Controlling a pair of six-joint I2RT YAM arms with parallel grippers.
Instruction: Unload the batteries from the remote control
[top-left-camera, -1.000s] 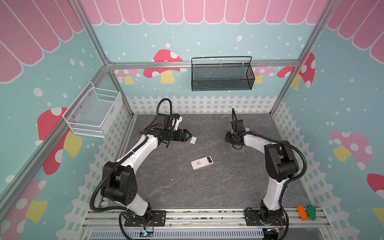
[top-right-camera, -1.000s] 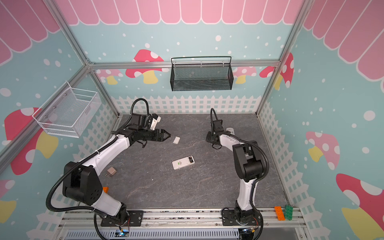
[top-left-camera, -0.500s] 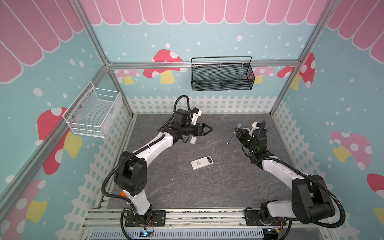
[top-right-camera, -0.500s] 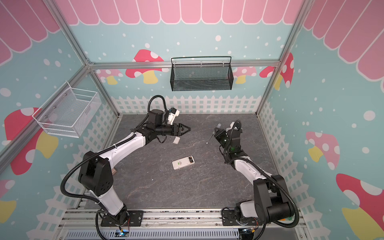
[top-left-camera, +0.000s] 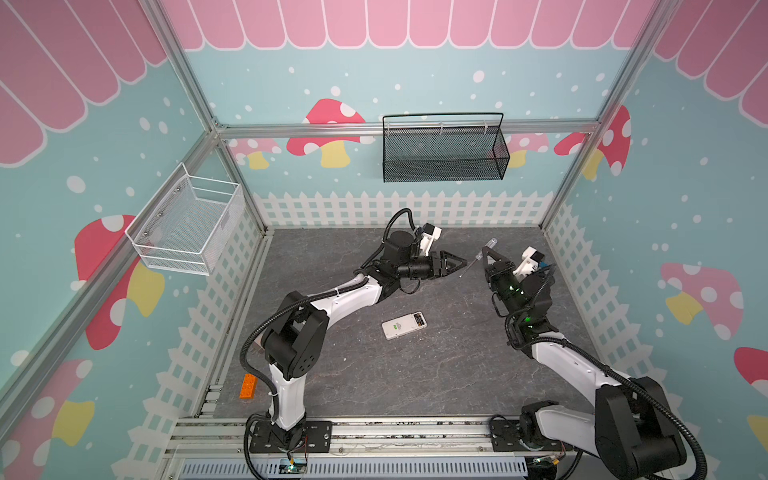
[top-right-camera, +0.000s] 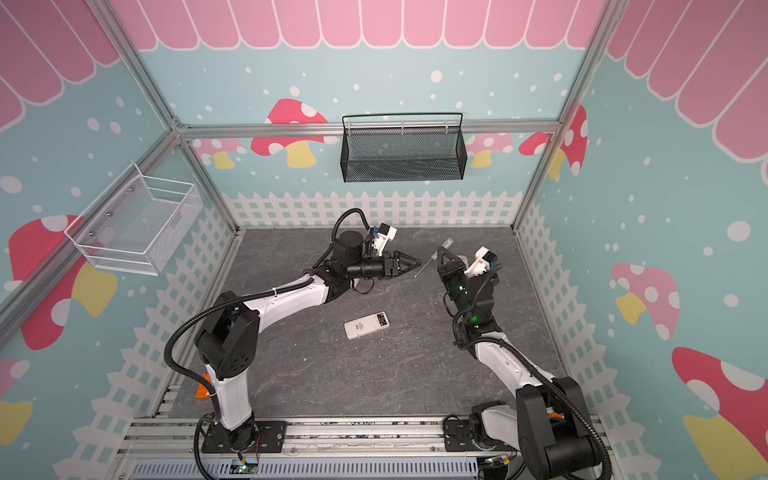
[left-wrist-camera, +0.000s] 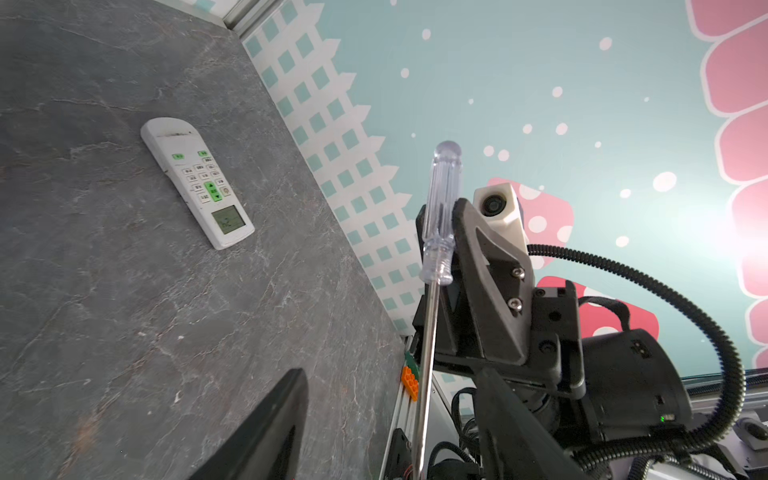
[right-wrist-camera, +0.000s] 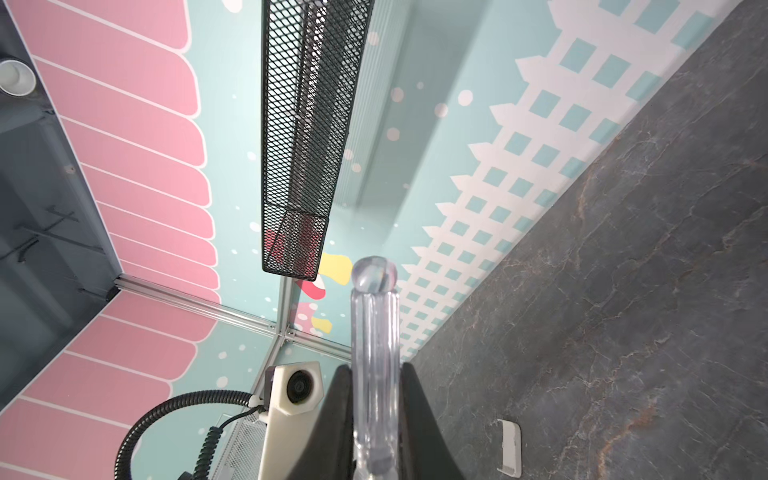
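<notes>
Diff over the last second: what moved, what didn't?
The left gripper swung from left of centre toward the middle and now points at the screwdriver shaft. The right gripper shifted right and back, lifting the screwdriver, jaws clamped on its clear handle. The remote stayed put.
</notes>
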